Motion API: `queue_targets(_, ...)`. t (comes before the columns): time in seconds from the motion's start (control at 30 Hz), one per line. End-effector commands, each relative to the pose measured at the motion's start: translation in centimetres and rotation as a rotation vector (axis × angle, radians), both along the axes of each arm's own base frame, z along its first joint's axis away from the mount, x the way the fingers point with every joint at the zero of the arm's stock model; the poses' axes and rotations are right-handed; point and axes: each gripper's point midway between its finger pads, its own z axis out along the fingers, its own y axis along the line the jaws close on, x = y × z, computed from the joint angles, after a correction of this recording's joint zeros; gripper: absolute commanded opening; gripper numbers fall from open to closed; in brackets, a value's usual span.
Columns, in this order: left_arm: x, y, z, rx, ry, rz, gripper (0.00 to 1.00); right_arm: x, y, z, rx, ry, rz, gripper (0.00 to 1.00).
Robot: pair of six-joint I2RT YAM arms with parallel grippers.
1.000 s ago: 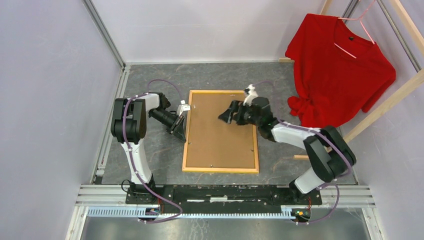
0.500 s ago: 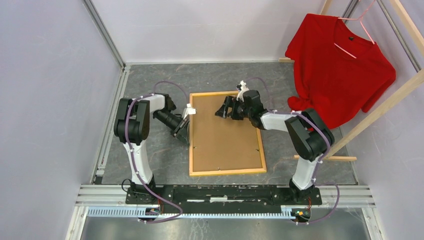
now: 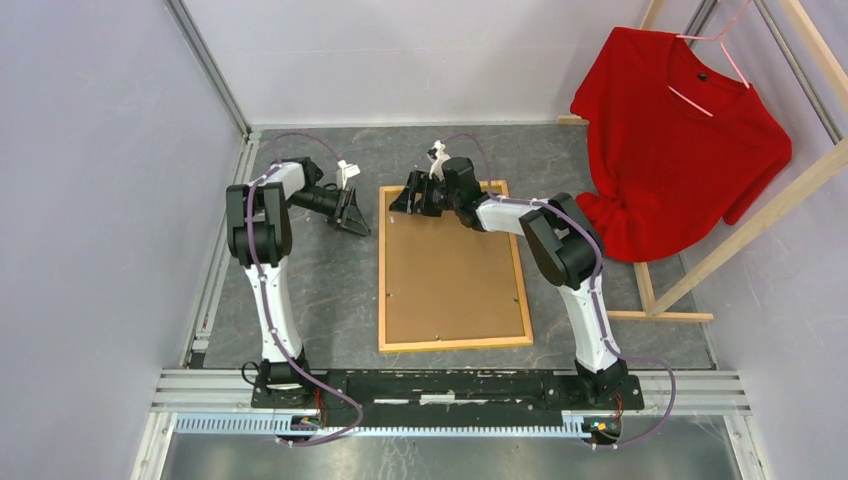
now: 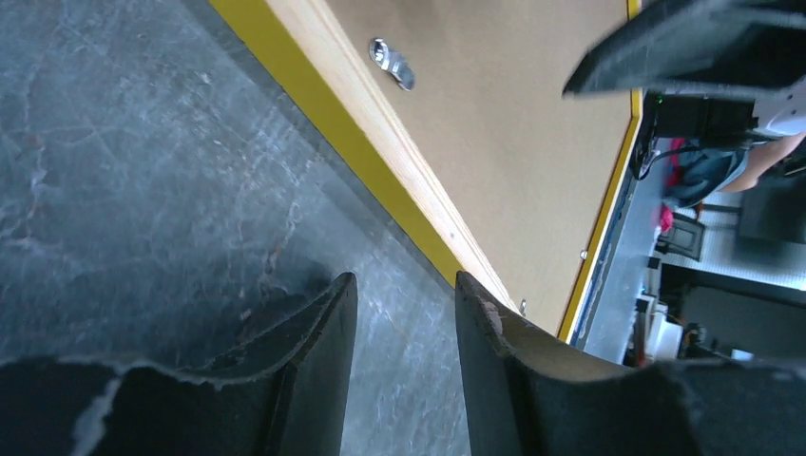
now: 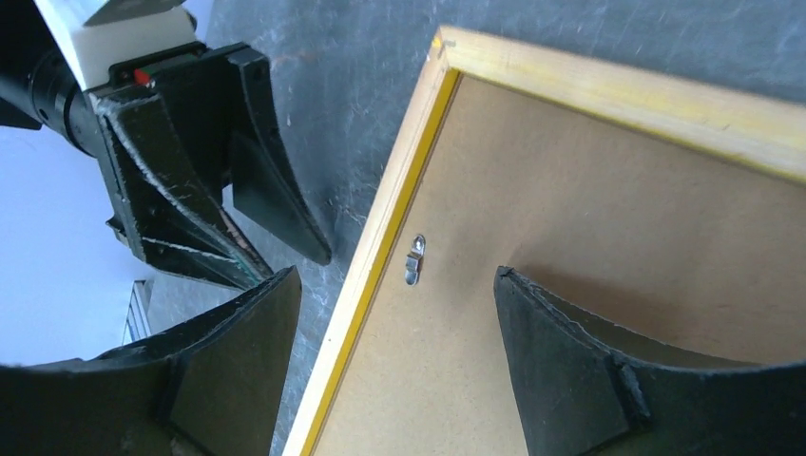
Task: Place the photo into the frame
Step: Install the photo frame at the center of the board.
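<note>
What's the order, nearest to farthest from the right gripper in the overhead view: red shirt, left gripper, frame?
1. frame: directly beneath the right gripper, at its far left corner.
2. left gripper: just beyond the frame's left edge.
3. red shirt: hanging at the far right.

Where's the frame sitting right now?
Top view: the frame lies back-up at the centre of the view, with the right gripper over its far-left corner and the left gripper just off its left edge.
</note>
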Motion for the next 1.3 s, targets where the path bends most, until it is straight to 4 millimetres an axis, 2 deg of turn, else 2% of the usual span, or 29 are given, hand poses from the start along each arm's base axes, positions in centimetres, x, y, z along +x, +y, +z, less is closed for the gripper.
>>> queue_targets(0.0,1.9,-1.7,0.3,-0.056,0.024,0.05,0.5,-0.2,1.8,-0.5,0.003,0.001,0.043,0.8)
queue_targets(0.17,1.7,-2.5,-0.3,-0.065,0.035,0.029,0.48,-0.7,2.6,-1.6,0.021,0.024,0.059,0.79)
queue_targets(0.33,1.4,-2.5,-1.5,-0.066,0.065,0.029,0.4,-1.9,3.6,-2.0,0.03,0.034,0.093,0.77)
queue_targets(0.53,1.1,-2.4,-2.2,-0.056,0.077,0.025,0.37,-3.2,4.1,-2.4,0.033,0.041,0.12,0.76)
queue_targets(0.57,0.6,-3.4,-2.2,-0.054,0.079,-0.002,0.37,-3.2,4.1,-2.4,0.034,0.04,0.122,0.76)
queue_targets(0.6,0.6,-3.5,-2.3,-0.05,0.079,-0.006,0.36,-3.3,4.1,-2.5,0.034,0.043,0.124,0.76)
queue_targets(0.9,0.1,-3.6,-2.8,-0.027,0.086,-0.019,0.34,-3.2,4.1,-3.0,0.029,0.043,0.125,0.75)
queue_targets(1.27,-0.2,-3.5,-3.2,-0.022,0.091,-0.023,0.33,-2.3,4.4,-3.6,0.036,0.052,0.099,0.75)
